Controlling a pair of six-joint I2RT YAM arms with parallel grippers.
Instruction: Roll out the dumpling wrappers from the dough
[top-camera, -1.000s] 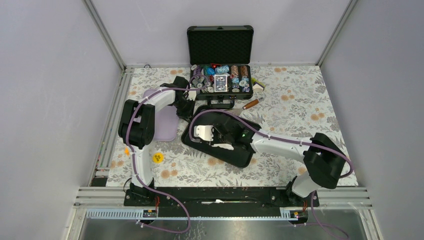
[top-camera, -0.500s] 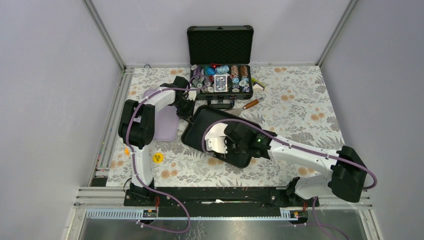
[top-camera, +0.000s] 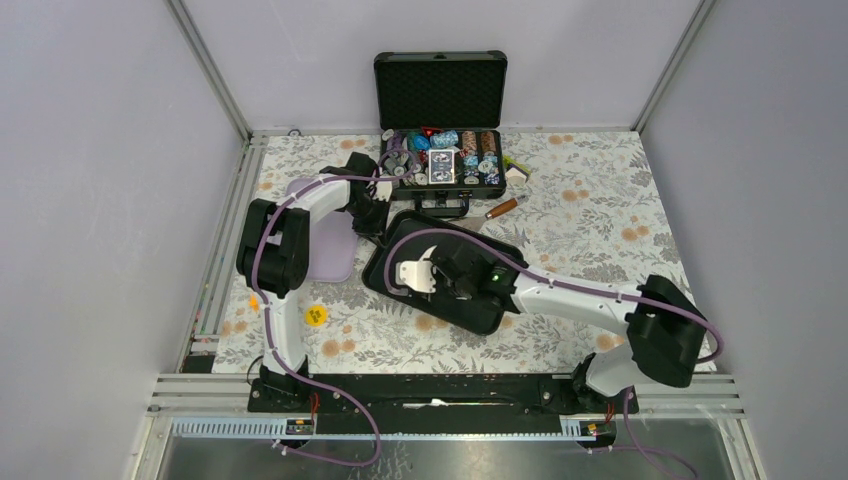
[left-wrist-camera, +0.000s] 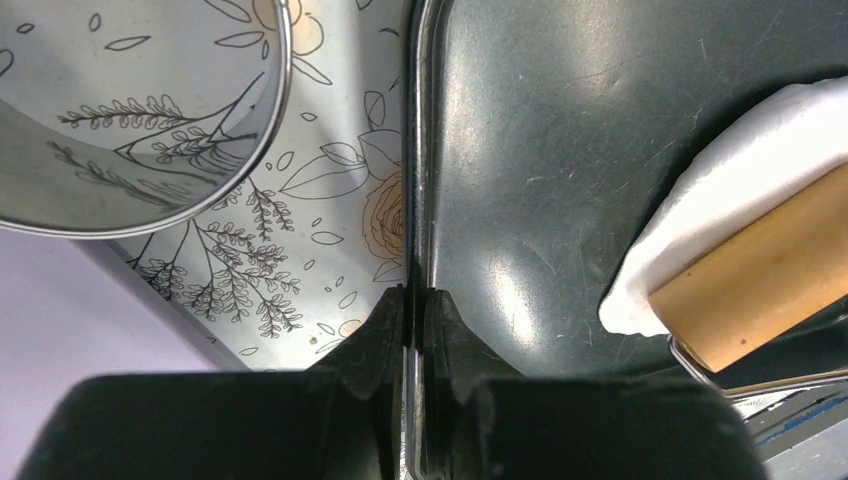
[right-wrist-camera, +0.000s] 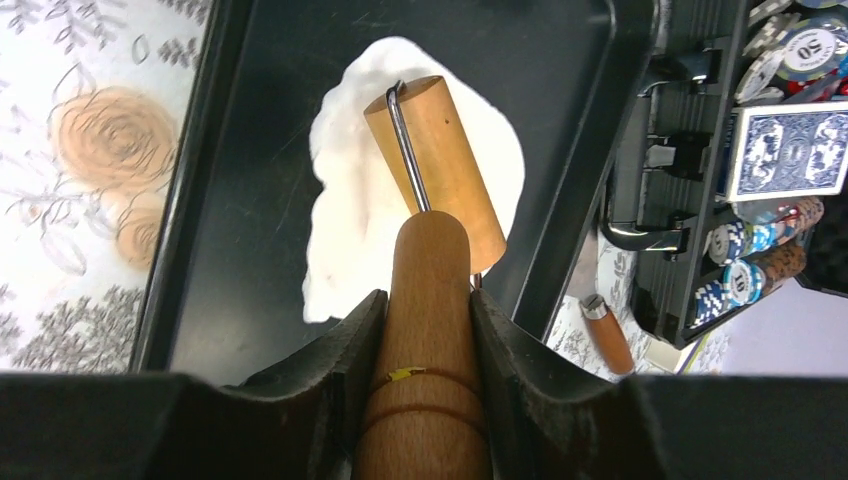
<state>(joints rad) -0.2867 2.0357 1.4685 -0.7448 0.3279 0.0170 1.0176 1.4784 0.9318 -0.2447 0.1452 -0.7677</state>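
**Roller on the dough, tray pinned: watch the edges**

Your right pincer (right-wrist-camera: 428, 300) is clenched around the wooden handle of the rolling pin (right-wrist-camera: 440, 170). Its roller rests on the dough (right-wrist-camera: 350, 200). The dough is an irregular white sheet lying in the black tray (right-wrist-camera: 250, 200), with bare tray floor around it. Your left pincer (left-wrist-camera: 412, 300) is clamped on the tray's rim and pins it to the bench (top-camera: 600, 210).

What could go wrong from here:
- The roller sits toward the side of the sheet that faces the case. Push further that way and it may run off the dough onto bare tray, leaving that edge thin or torn.
- Soft dough can cling to the wood and lift with it on the way back.
- The rim is pinched at one spot only. A hard stroke could swing or tip the tray, and the thin rim may slip from the fingers.
- I see no neat round wrappers cut yet, so uneven rolling now would likely spoil every disc.

Containers:
- The tray holds only the dough and the roller.
- The steel ring cutter (left-wrist-camera: 120, 180) stands on the bench just beside the tray, with nothing inside it. Next to it is a lavender board (left-wrist-camera: 60, 310).
- The open case (top-camera: 440, 90) at the back holds poker chips (top-camera: 470, 145) and playing cards (right-wrist-camera: 785, 150).
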